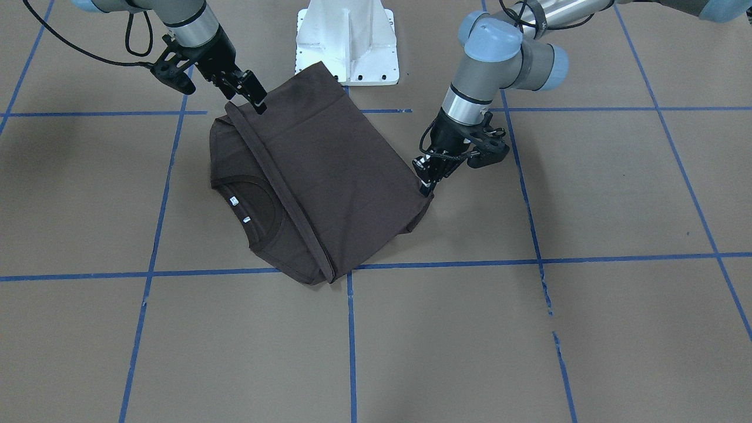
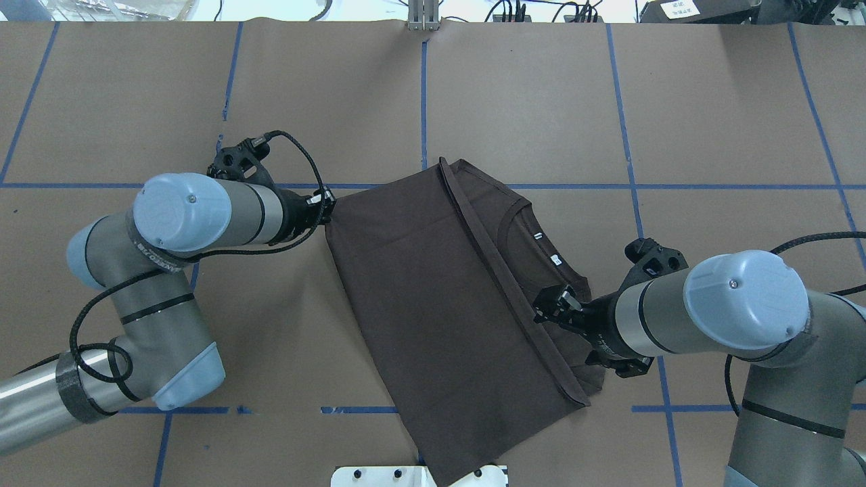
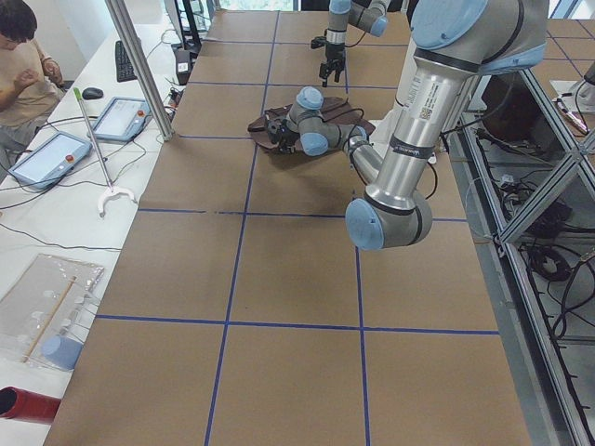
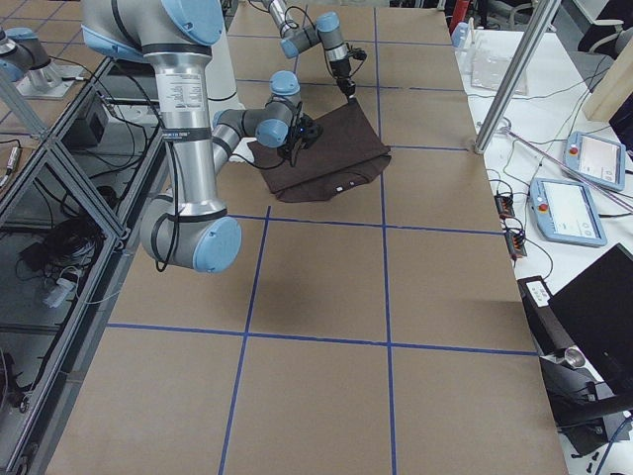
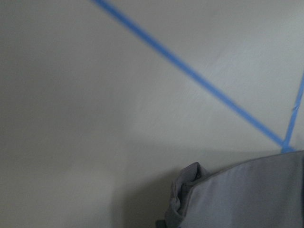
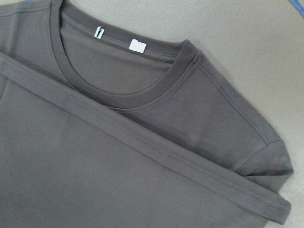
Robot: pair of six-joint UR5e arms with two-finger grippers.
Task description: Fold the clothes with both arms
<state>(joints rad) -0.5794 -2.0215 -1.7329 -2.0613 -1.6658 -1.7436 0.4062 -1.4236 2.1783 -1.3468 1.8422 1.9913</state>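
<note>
Low down, left arm (image 2: 223, 213) and right arm (image 2: 676, 314) flank the T-shirt (image 2: 433, 270).

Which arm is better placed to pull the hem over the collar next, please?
Probably right: the right tool sits at the hem, beside the collar, while the left tool is at the shirt's far folded edge.

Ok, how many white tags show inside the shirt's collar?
2. A narrow tag sits on the inside of the collar band; a wider tag lies just beside it, also on the band. The T-shirt's folded-over layer could hide others.
</note>
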